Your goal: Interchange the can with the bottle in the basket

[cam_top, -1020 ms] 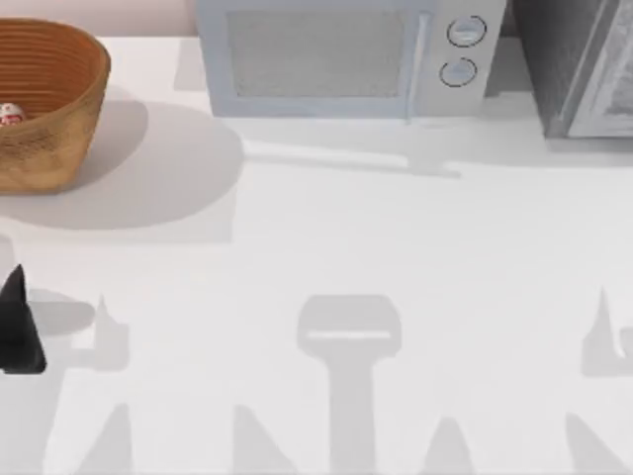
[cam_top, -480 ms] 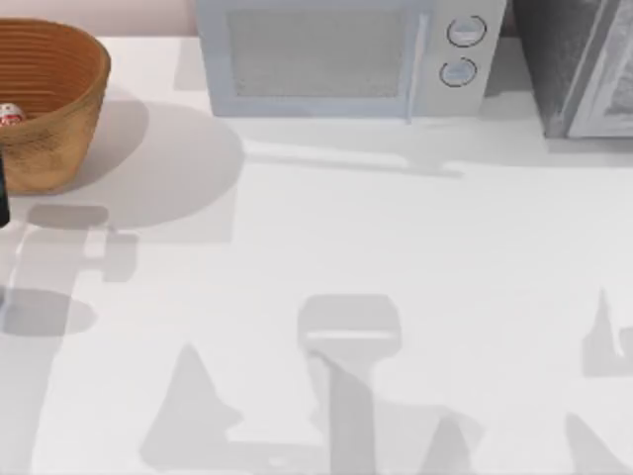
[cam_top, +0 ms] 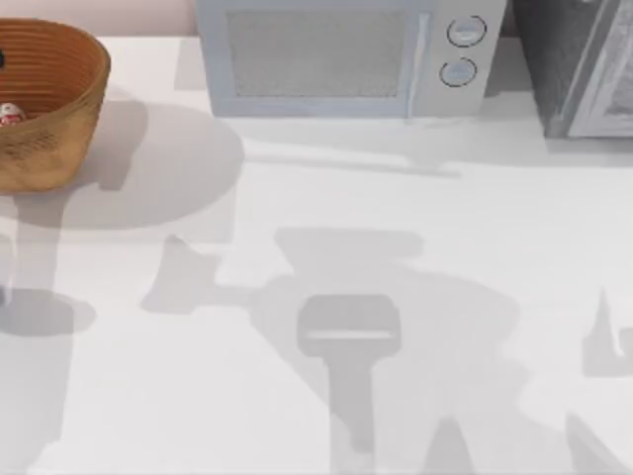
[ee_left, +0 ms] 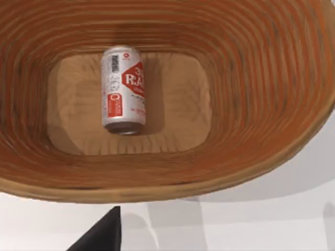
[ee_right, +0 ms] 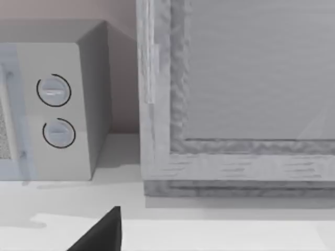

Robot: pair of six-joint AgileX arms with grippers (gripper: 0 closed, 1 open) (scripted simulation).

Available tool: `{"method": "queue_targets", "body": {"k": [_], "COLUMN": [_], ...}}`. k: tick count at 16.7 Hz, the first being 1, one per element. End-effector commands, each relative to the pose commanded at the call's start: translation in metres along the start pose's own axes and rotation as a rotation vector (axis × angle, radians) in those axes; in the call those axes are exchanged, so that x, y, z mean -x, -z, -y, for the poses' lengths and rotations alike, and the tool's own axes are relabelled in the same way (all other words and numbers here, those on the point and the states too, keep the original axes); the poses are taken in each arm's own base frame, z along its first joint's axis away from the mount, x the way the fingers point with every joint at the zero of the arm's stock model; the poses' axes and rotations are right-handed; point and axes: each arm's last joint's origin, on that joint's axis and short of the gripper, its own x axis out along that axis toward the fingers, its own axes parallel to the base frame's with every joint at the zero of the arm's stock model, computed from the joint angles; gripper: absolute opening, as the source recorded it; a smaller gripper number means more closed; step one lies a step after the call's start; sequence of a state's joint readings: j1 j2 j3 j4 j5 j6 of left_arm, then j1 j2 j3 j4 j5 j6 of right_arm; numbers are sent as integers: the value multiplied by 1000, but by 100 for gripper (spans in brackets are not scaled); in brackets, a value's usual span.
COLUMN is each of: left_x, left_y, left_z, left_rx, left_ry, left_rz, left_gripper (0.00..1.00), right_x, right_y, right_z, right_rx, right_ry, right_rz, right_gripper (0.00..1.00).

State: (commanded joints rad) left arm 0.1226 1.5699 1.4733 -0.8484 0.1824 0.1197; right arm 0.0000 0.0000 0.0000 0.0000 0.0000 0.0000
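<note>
Logging the scene, largest item first.

Table (cam_top: 415,198): flat, matte white, crossed by soft grey arm shadows.

Microwave (cam_top: 336,59): boxy grey-white shell along the upper middle of the top view, with a mesh-textured door and two round knobs (cam_top: 463,49) on its right. It is not part of the job. Beside it in the upper right corner stands a grey cabinet (cam_top: 584,69) with a rough, speckled face.

Basket (cam_top: 69,99): upper left of the top view, cut off by the frame edge. It is a round bowl of golden-brown wicker. The horizontal ribs run down the inner wall to a flatter, paler floor. The steep walls keep the contents from rolling away, so any reach has to come from above.

Can (ee_left: 123,90): a small, smooth white cylinder with red print, appearing to lie on its side on the basket floor. It sits close to one wall, with the printed side facing the camera. In the top view it is a small white-red spot (cam_top: 10,115) at the left edge.

Left gripper (ee_left: 102,235): a dark matte wedge outside the basket rim, above the opening and looking down at the can. I judge this as lining up to lift the can out. I cannot tell whether this pincer is apart or together.

Right gripper (ee_right: 102,232): a dark wedge facing the microwave knobs and the cabinet. I judge it idle. Its pincer state cannot be told either.
</note>
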Motion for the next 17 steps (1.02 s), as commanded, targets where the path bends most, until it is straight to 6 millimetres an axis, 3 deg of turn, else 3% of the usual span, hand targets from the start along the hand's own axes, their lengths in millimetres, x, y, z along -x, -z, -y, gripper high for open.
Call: {"method": "queue_targets", "body": {"k": [3,7,12,17], "left_x": [-40,-98,-161,-194], "left_y": [-32,-55,-57,-50], "left_z": [-20,-49,-78,-93], "left_rx": [23,57,97,121], "left_ry": [27,65,109,134], "left_rz": [-114,-248,-372,-437], "left_gripper": [100,100,100,100], "right_x": [0,0,0,0], "right_y": [0,0,0,0], "right_z": [0,0,0,0], "right_rx": [0,0,0,0], "right_ry": [0,0,0,0], "right_rz": [0,0,0,0], "right_gripper": [100,100,100,100]}}
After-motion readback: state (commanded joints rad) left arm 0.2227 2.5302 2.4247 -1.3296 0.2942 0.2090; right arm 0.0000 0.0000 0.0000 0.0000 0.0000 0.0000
